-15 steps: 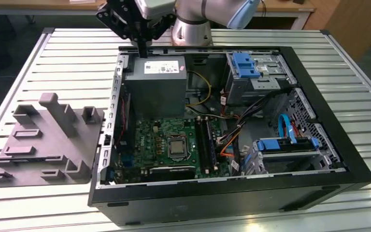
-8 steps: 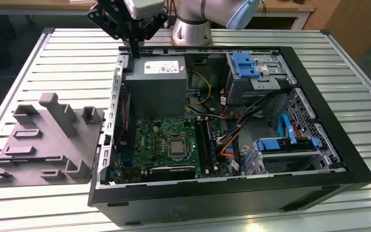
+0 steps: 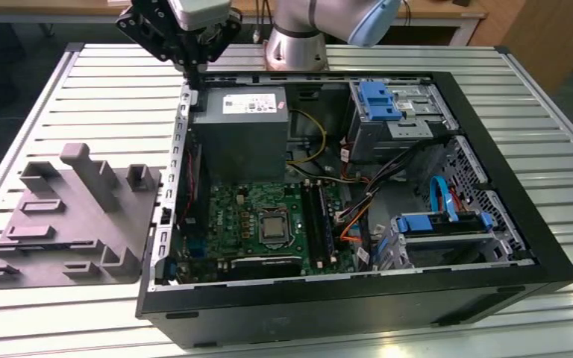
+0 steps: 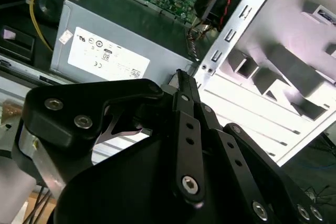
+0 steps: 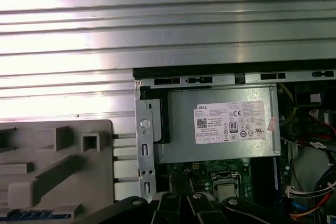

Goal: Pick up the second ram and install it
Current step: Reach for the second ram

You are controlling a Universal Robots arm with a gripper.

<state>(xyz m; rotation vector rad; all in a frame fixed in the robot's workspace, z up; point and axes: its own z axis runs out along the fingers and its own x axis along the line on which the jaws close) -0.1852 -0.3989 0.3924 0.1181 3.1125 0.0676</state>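
As the arm hangs above the case corner, fingers pinched shut, empty.

Case open on top, motherboard reachable from above. Hemmed in by power supply, cables, drive cage. Fixture plate posts stick up off the counter beside the case wall. End effector in open air above the case corner.

Fixture plate lies on the table beside the case, perhaps touching.

Slatted metal table; wooden furniture behind
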